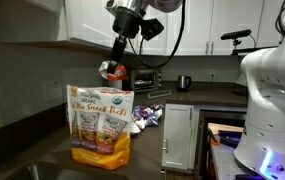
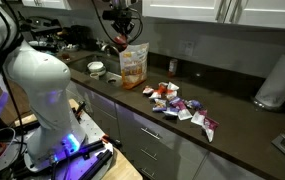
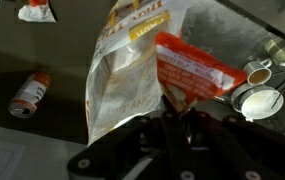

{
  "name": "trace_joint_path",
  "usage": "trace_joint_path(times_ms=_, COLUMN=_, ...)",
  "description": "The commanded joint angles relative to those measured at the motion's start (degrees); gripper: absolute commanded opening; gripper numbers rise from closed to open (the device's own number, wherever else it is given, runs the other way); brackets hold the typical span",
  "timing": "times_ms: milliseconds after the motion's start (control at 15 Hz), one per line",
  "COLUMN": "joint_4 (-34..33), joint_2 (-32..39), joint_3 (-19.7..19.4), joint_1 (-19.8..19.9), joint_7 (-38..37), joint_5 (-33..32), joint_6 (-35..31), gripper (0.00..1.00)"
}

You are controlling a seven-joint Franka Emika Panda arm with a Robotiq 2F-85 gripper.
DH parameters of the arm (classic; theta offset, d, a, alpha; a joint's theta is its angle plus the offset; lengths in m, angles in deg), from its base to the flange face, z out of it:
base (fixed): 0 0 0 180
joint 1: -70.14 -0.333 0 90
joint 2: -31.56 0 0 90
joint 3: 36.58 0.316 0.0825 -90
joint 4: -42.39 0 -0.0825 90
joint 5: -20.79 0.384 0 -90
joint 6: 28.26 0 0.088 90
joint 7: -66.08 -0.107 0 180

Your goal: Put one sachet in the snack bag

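— Closest to the lens?
— My gripper [image 3: 172, 112]. Dark blocky body low in the wrist view, fingers pinched shut on the sachet [image 3: 197, 68], which is flat, creased red foil.
— And the snack bag?
— The snack bag [image 3: 127, 75] is right below the hand. Glossy orange-and-cream pouch, upright, top rumpled. The sachet hangs just over that top, can't tell if they touch.
— Rest?
— Smooth dark counter [image 2: 242, 120]. A loose heap of small packets [image 2: 182, 105] sits well away from the hand. A small cylindrical bottle [image 3: 29, 93] stands upright past the bag. A white mug and white bowls [image 3: 260, 90] are near the sachet's side.
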Motion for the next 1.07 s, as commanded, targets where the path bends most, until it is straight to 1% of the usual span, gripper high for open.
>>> trace_joint_path(times_ms=0, joint_4=1.35, joint_2=2.96, joint_3=-0.5, joint_1=-0.6, joint_7=3.69, joint_5=1.58, joint_6=-7.67, gripper=0.03)
trace_joint_path(times_ms=333, joint_4=0.16, joint_2=8.6, joint_3=-1.06, joint_1=-0.51, joint_7=5.75, joint_5=1.59, joint_6=-15.29, gripper=0.03)
trace_joint_path(times_ms=600, joint_4=-0.85, joint_2=11.61, joint_3=-0.87, joint_1=-0.16, joint_7=6.36, joint_5=1.65, joint_6=-18.45, gripper=0.03)
trace_joint_path(times_ms=667, joint_4=-1.06, joint_2=12.11, joint_3=-0.64, joint_1=0.11, joint_7=6.06, joint_5=1.37, joint_6=-18.77, gripper=0.15)
trace_joint_path(times_ms=733, joint_4=-1.18, joint_2=12.16, joint_3=-0.46, joint_1=0.39, joint_7=5.81, joint_5=1.0, joint_6=-18.59, gripper=0.38)
trace_joint_path(times_ms=867, joint_4=-1.63, joint_2=11.59, joint_3=0.01, joint_1=1.76, joint_7=3.73, joint_5=-1.32, joint_6=-16.55, gripper=0.42)
trace_joint_path(times_ms=933, joint_4=-1.73, joint_2=11.38, joint_3=0.03, joint_1=2.08, joint_7=3.53, joint_5=-1.85, joint_6=-16.16, gripper=0.47)
trace_joint_path(times_ms=1000, joint_4=-1.78, joint_2=10.5, joint_3=0.25, joint_1=3.44, joint_7=1.75, joint_5=-4.66, joint_6=-14.94, gripper=0.52)
